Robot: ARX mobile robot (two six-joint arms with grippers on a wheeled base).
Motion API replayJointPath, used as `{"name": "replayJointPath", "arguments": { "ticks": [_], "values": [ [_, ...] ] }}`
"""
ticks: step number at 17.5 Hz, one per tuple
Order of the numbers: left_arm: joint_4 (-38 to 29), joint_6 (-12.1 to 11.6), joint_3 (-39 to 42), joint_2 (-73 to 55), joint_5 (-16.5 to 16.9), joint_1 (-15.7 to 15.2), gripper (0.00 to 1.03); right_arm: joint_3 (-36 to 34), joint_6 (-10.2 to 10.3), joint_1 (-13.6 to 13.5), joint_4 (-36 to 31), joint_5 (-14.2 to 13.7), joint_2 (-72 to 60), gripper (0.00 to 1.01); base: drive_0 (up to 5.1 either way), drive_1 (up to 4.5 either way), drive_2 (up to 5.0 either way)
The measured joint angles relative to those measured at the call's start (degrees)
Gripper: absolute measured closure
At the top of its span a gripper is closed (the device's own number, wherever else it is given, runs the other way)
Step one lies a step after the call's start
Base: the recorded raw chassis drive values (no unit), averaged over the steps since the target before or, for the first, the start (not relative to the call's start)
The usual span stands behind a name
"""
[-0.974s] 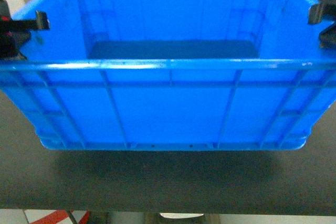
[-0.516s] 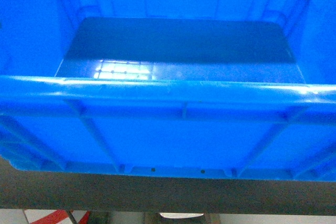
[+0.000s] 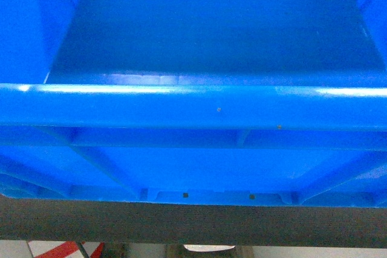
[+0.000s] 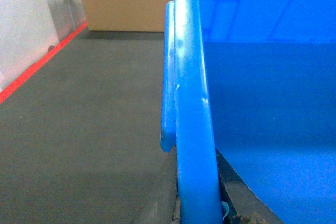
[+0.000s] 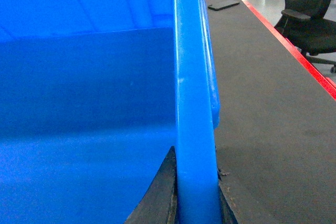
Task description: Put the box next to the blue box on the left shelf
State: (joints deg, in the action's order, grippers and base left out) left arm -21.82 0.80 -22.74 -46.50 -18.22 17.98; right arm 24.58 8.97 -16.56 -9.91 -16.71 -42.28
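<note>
So the box point(image 3: 193, 107) is up off the dark floor mat point(image 3: 181, 225) and filling pretty much my whole head cam, near rim dead across the middle. Both grippers are pinched onto it: left gripper point(image 4: 197, 211) on the left side rim, right gripper point(image 5: 195, 192) on the opposite rim. I'd call the pickup done but everything else is left, since no shelf or other blue box is visible anywhere, just a cardboard box point(image 4: 126, 1) beyond its left side and an office chair point(image 5: 310, 14) off past its right side.
</note>
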Motion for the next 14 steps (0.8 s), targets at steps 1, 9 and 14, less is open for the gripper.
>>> {"name": "replayJointPath", "arguments": {
  "ticks": [1, 9, 14],
  "values": [
    [-0.1, 0.0, 0.0, 0.0, 0.0, 0.0, 0.95, 0.0, 0.0, 0.0, -0.1, 0.0, 0.0, 0.91, 0.0, 0.00, 0.0],
    [-0.1, 0.1, 0.0, 0.0, 0.0, 0.0, 0.95, 0.0, 0.0, 0.0, -0.1, -0.1, 0.0, 0.91, -1.6, -1.57, -1.6],
    [-0.1, 0.1, 0.0, 0.0, 0.0, 0.0, 0.95, 0.0, 0.0, 0.0, -0.1, -0.1, 0.0, 0.91, -1.5, -1.53, -1.5]
  ]
}}
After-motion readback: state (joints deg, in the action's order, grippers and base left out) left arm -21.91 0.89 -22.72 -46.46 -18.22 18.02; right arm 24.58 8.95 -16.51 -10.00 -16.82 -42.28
